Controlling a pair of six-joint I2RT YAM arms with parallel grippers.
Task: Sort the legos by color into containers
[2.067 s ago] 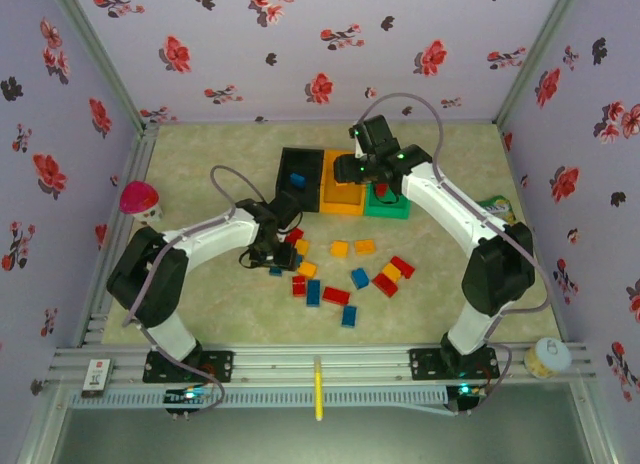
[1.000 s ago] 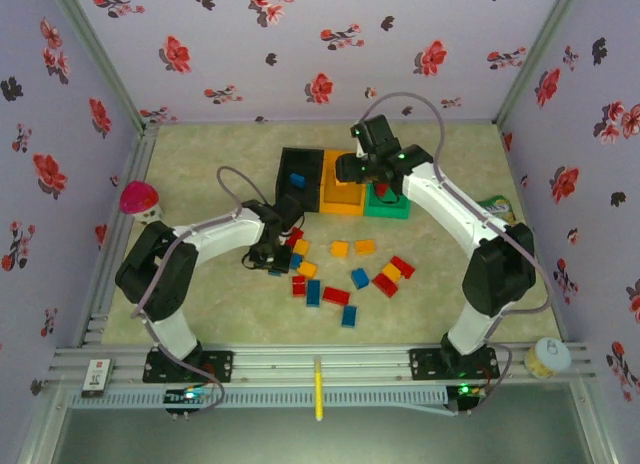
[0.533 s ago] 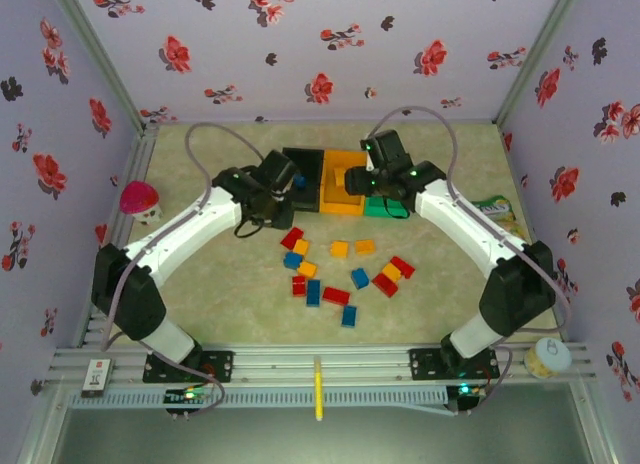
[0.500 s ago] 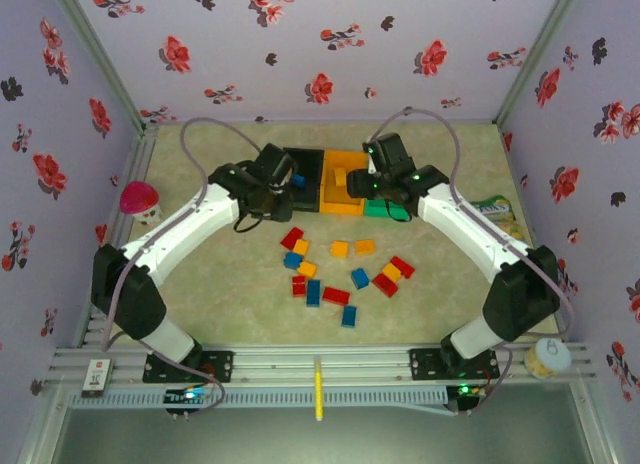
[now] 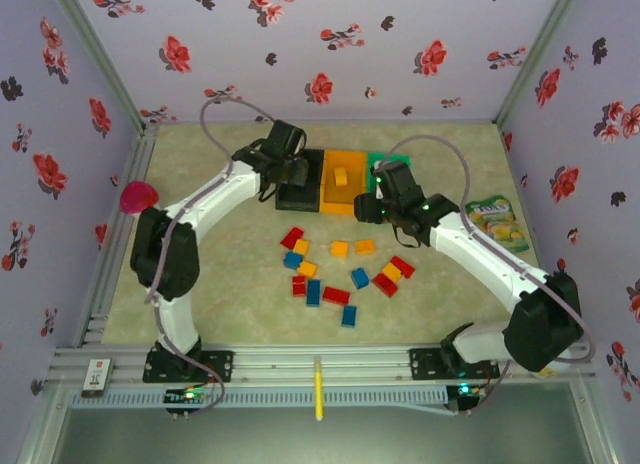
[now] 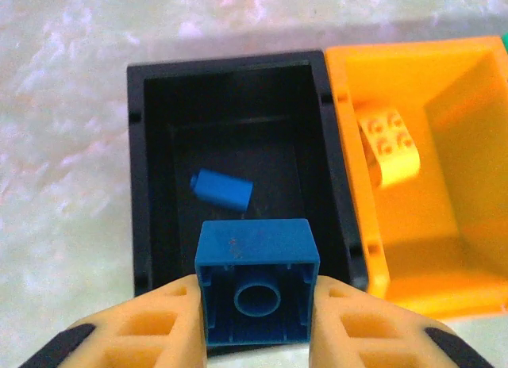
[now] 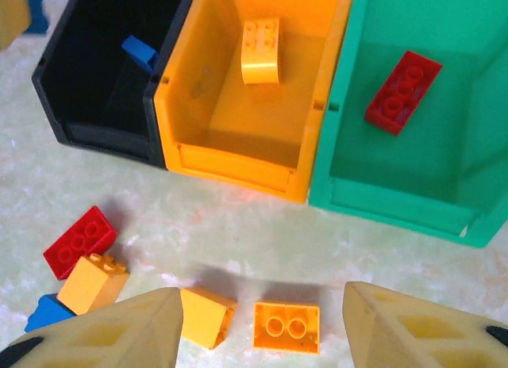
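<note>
surface (image 5: 200, 284) carries everything. at the far side, 3 bins in a row, touching: black bin (image 6: 139, 170), orange bin (image 6: 444, 225), green bin (image 7: 444, 130). loose legos (image 5: 340, 274) lie in a patch nearer me, well apart from the bins.

left gripper (image 6: 255, 320) hangs over the black bin, jaws clenched on a blue brick (image 6: 255, 265). right gripper (image 7: 270, 320) is well up over the surface just in front of the orange bin, jaws spread, nothing between them.

step in hand, i reckon: dropping blue into black w/ the left. the brick sits over the bin's inside, so i'd just release. the right looks lined up for an orange brick (image 7: 286, 327) between its fingers; needs to go down and close.

the held blue brick is squarish, no real long axis; its hollow underside faces the wrist cam, studs pointing away. a small blue brick (image 6: 222, 189) lies in the black bin, long axis roughly across the bin, slightly tilted. a red brick (image 7: 402, 92) in green lies diagonal, hollow underside up.
</note>
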